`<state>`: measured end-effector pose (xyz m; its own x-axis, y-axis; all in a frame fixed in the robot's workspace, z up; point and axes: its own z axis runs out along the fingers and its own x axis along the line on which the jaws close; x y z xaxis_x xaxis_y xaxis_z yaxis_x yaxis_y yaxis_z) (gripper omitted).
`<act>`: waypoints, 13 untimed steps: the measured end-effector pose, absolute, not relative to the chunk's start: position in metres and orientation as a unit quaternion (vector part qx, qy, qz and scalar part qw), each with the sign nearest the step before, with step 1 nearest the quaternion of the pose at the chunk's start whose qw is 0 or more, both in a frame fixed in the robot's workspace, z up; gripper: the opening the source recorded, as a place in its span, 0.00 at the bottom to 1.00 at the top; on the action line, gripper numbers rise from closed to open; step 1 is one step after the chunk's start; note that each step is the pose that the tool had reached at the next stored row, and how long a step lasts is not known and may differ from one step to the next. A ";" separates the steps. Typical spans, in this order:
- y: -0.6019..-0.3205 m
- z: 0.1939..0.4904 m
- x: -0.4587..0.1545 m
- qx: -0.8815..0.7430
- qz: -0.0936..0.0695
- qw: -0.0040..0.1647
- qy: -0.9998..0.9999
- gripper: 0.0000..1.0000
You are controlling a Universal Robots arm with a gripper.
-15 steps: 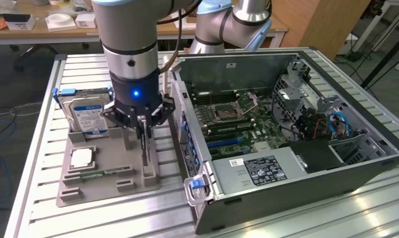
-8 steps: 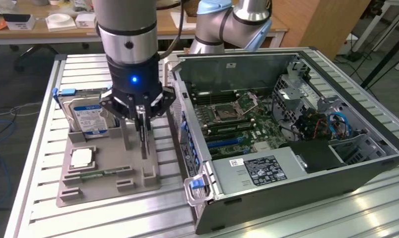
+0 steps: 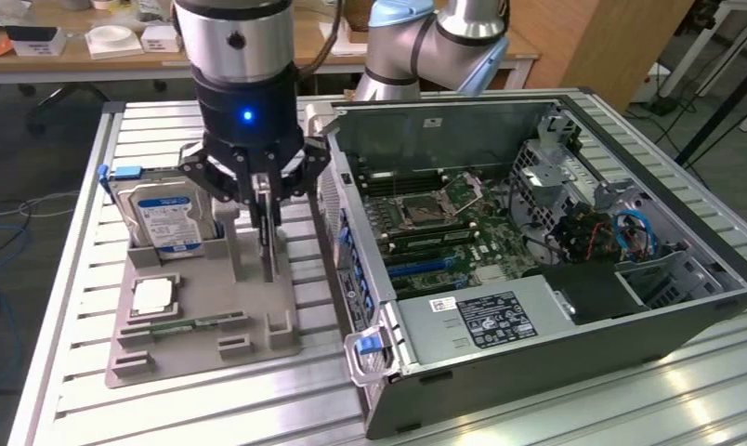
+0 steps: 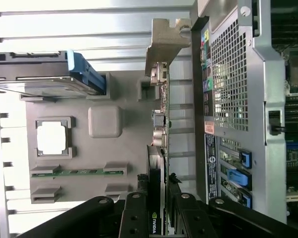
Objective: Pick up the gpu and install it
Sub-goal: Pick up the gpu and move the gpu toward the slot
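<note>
A robotics lab: an open computer case (image 3: 535, 372) on a slatted aluminium bench (image 3: 188, 409), cluttered desks (image 3: 70, 63) behind

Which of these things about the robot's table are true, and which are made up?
1. The computer case has its side open. True.
2. The gpu is plugged in inside the case. False: the gripper holds it on edge above the gray tray beside the case.
3. The hard drive stands upright in the tray. True.
4. The square silver chip sits on top of the hard drive. False: it lies flat on the tray.
</note>
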<state>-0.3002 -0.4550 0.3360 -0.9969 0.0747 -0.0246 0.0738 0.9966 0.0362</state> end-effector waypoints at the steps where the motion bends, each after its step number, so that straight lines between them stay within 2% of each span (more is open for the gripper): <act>1: -0.455 0.340 -0.300 0.037 0.018 0.013 0.999 0.26; 13: -0.455 0.381 -0.300 0.037 0.018 0.013 0.999 0.26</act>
<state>-0.3002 -0.4550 0.3806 -0.9969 0.0747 -0.0246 0.0737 0.9966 0.0362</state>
